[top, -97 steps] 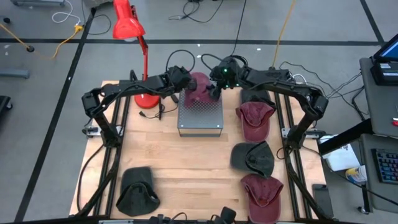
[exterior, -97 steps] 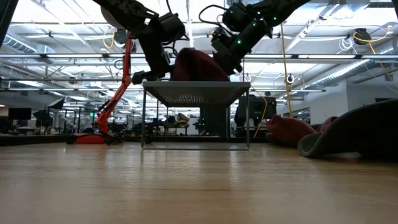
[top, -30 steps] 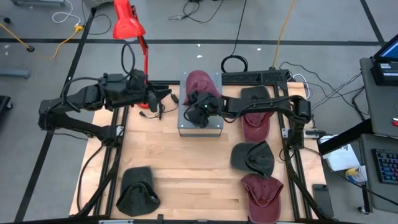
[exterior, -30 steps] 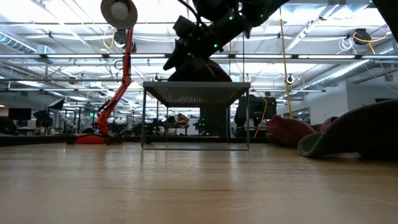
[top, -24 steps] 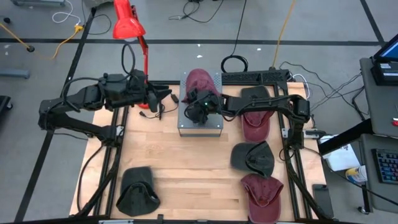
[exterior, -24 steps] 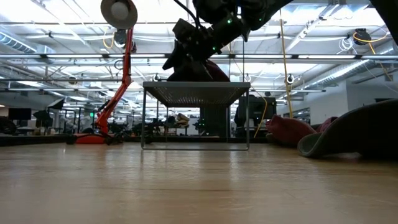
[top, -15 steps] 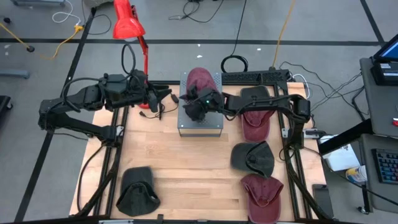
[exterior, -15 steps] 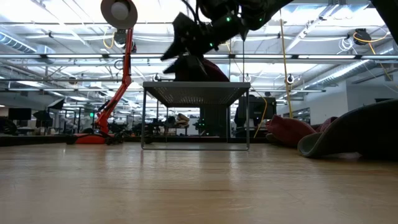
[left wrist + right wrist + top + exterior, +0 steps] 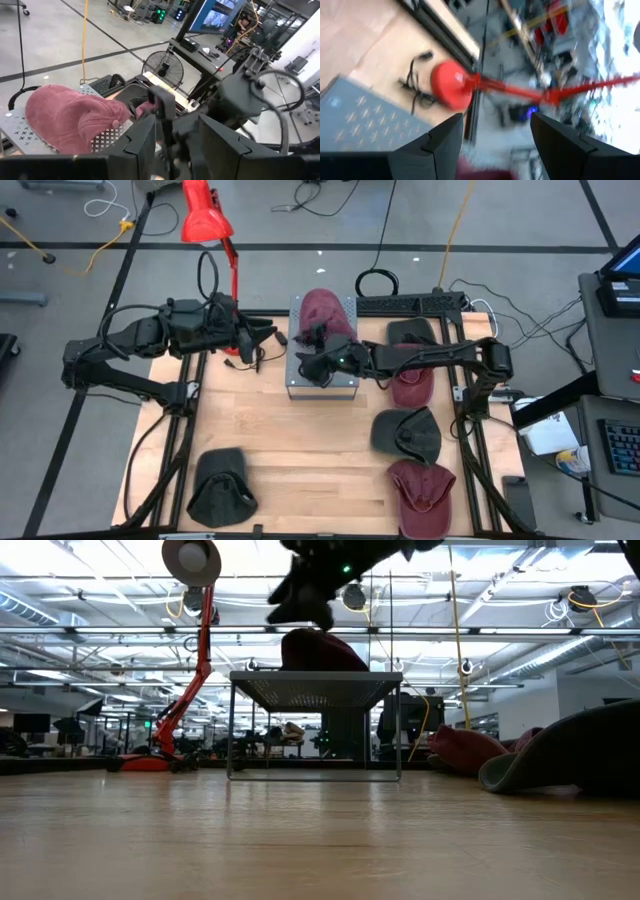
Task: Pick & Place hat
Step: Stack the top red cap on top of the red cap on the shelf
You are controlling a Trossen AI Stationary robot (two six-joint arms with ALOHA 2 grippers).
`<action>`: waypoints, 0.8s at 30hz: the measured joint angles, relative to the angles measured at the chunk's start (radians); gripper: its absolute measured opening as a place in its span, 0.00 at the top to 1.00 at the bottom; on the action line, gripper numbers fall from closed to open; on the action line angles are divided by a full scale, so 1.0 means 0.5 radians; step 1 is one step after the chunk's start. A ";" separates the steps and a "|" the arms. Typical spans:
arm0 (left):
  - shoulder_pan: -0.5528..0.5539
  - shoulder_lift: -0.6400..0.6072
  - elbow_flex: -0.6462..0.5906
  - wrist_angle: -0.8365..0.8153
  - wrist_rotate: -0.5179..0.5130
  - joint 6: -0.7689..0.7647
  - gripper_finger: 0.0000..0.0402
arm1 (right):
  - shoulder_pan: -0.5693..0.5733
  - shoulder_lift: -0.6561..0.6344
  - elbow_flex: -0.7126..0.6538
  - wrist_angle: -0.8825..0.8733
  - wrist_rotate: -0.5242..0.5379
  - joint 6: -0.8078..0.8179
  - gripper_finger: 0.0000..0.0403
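The right pincer (image 9: 308, 358) hung open and empty over the perforated stand (image 9: 322, 376), just clear of the maroon hat (image 9: 322, 313) resting on it. Best practice was to withdraw straight up, avoiding the brim. The left pincer (image 9: 270, 332) waited half-open beside the stand. Five other hats lay on the desk (image 9: 300, 460): three dark, two maroon.

Table centre (image 9: 300, 450) free; red lamp (image 9: 236, 337) (probably) blocks left approach.

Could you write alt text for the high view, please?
A maroon hat lies on a perforated metal stand with the right pincer open just above the stand. The left pincer waits beside the red lamp; five more hats lie on the table.
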 joint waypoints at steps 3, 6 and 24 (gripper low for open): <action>0.000 0.000 0.000 0.001 0.000 0.002 0.63 | 0.030 -0.074 -0.001 -0.115 0.100 0.240 0.44; 0.000 0.000 0.000 0.001 0.001 0.002 0.63 | 0.063 -0.159 -0.002 -0.263 0.224 0.533 0.44; 0.000 0.000 0.000 0.001 0.172 -0.002 0.63 | 0.385 -0.601 0.000 -0.969 1.134 1.954 0.44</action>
